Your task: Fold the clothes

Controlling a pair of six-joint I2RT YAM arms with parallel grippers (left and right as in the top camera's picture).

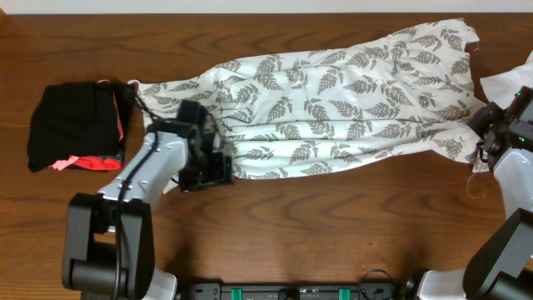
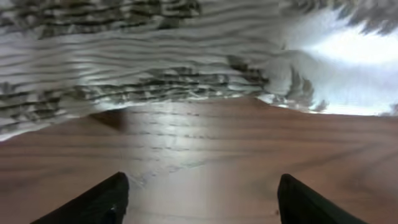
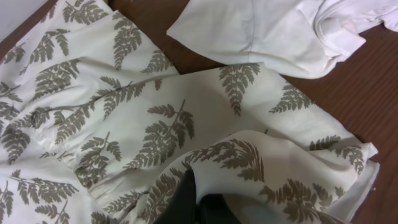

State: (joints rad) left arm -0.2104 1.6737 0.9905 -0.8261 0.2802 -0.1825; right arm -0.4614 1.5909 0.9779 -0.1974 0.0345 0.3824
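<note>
The fern-print dress (image 1: 333, 108) lies spread across the table, with its straps at the left and its wide hem at the right. My left gripper (image 1: 210, 167) is open and empty over bare wood, just in front of the dress's near edge by the bodice. In the left wrist view the two fingertips (image 2: 202, 183) are wide apart and the dress's edge (image 2: 186, 87) lies ahead of them. My right gripper (image 1: 487, 137) is at the hem's near right corner. In the right wrist view its dark fingers (image 3: 193, 190) are shut on a fold of the dress (image 3: 155, 124).
A black bundle with coral-pink trim (image 1: 75, 125) sits at the left end, touching the straps. A plain white cloth (image 1: 508, 83) lies at the far right edge, just beyond the hem; it also shows in the right wrist view (image 3: 267, 31). Bare wood (image 1: 333, 225) runs along the front.
</note>
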